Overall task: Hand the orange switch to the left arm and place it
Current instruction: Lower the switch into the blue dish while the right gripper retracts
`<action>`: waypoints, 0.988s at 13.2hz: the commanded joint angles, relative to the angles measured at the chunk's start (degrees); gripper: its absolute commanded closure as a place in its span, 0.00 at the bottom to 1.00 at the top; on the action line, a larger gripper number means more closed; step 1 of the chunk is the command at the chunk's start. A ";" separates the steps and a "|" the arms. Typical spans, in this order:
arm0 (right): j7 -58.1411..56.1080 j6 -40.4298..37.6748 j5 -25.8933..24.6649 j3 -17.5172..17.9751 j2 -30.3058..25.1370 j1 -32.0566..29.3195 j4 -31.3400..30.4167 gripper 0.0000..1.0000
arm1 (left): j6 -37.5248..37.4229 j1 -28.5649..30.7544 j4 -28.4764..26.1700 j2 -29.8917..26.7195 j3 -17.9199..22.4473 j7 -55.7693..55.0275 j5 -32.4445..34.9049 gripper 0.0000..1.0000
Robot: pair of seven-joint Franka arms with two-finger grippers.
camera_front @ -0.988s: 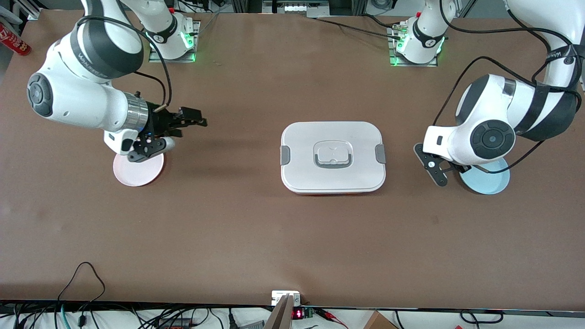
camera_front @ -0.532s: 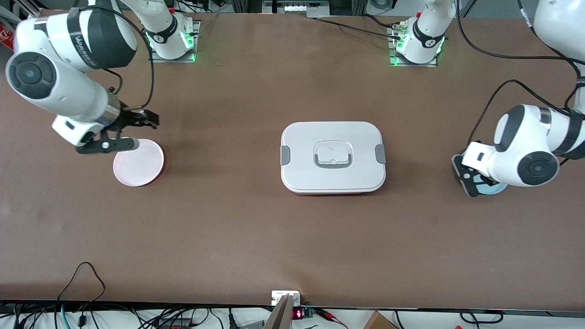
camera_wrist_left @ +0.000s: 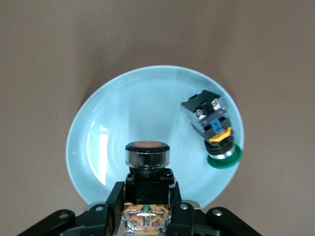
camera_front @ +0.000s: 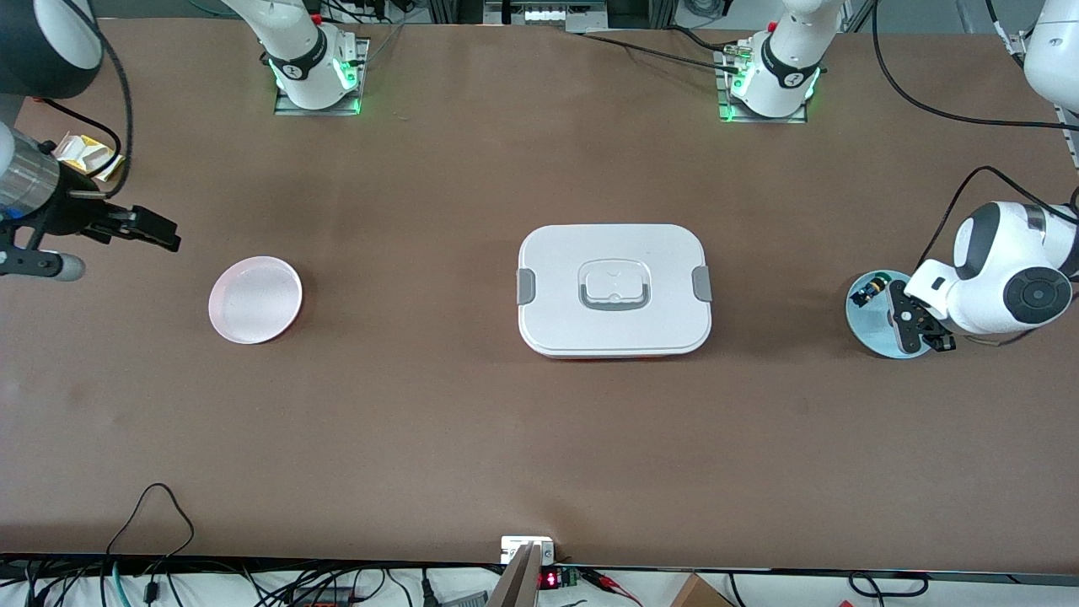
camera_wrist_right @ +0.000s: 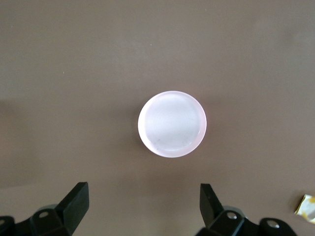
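Note:
The orange switch (camera_wrist_left: 146,169), black with an orange cap, sits between the fingers of my left gripper (camera_wrist_left: 146,196), which is shut on it over the blue plate (camera_wrist_left: 123,108). From the front camera, the left gripper (camera_front: 923,329) is over the blue plate (camera_front: 872,324) at the left arm's end of the table, and its hand hides the switch. My right gripper (camera_front: 156,232) is open and holds nothing, up over the table toward the right arm's end, beside the pink plate (camera_front: 254,299). The white box (camera_front: 614,289) stands mid-table between the plates.
A black switch with a green cap (camera_wrist_left: 214,130) lies on the blue plate, also visible from the front camera (camera_front: 868,292). The pink plate (camera_wrist_right: 172,124) has nothing on it. A small yellow-white packet (camera_front: 80,152) lies at the right arm's end. Cables trail along the table's near edge.
The right arm has swung off the pink plate toward its end of the table. The left arm has drawn back toward its end, uncovering the blue plate. Neither gripper's fingers changed.

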 commanded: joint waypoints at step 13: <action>-8.00 8.20 -2.20 -3.06 -7.73 3.38 -13.96 0.00 | 8.95 3.24 -0.57 3.61 -1.19 5.83 2.93 0.00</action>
